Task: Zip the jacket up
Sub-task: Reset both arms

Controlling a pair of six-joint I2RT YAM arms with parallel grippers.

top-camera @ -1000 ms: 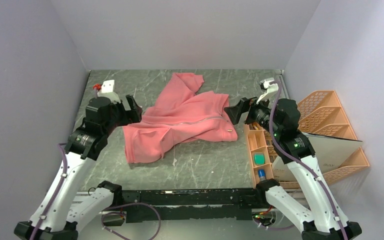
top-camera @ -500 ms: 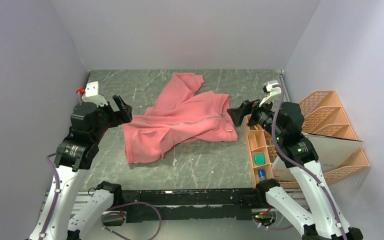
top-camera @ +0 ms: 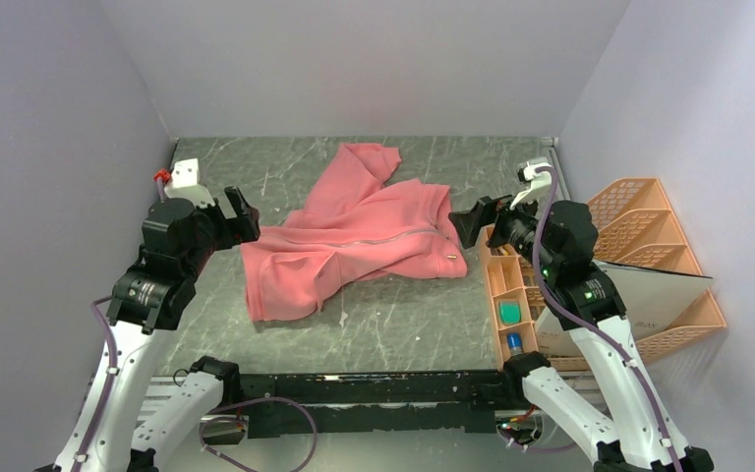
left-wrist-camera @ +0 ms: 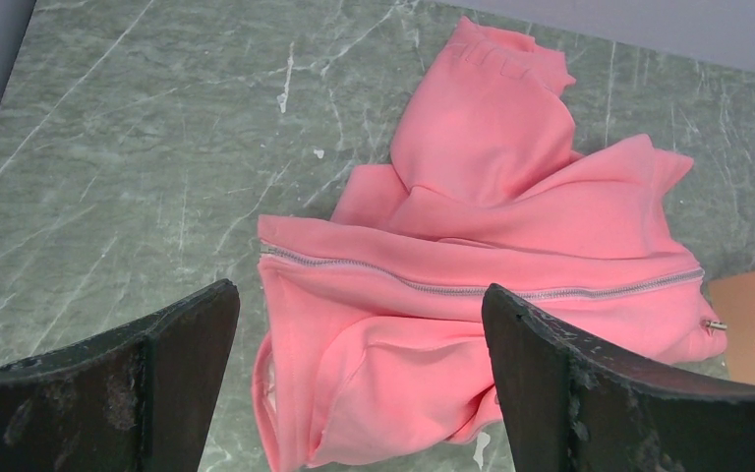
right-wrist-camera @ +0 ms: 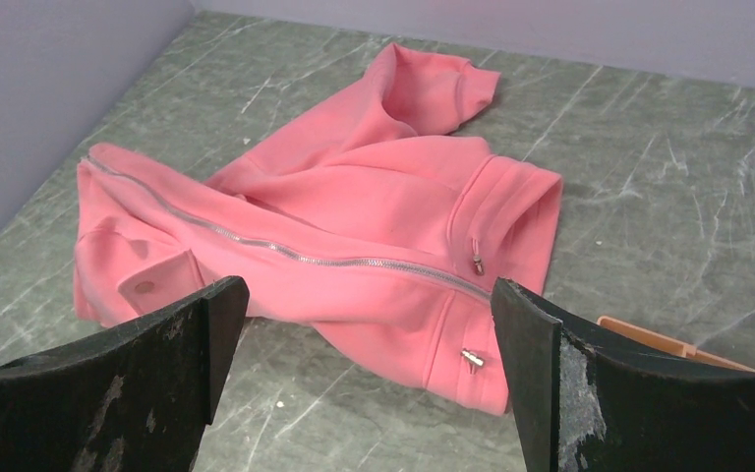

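Observation:
The salmon-pink jacket point(top-camera: 354, 241) lies crumpled on the grey marbled table, one sleeve reaching toward the back wall. Its silver zipper point(left-wrist-camera: 472, 288) runs across the front; in the right wrist view a small metal pull point(right-wrist-camera: 476, 264) sits at its right end and another metal piece point(right-wrist-camera: 471, 359) on the hem. My left gripper point(top-camera: 241, 213) is open and empty, raised at the jacket's left edge; the jacket point(left-wrist-camera: 511, 265) shows between its fingers. My right gripper point(top-camera: 465, 221) is open and empty, raised beside the jacket's right hem; the jacket point(right-wrist-camera: 334, 226) lies in front of it.
An orange compartment organiser point(top-camera: 507, 295) with small items stands right of the jacket. Orange mesh trays point(top-camera: 649, 246) and a white board stand beyond it at the far right. Grey walls enclose the table on three sides.
My left arm has pulled back left, away from the jacket's left edge, and risen. My right gripper has shifted slightly. The jacket has not moved.

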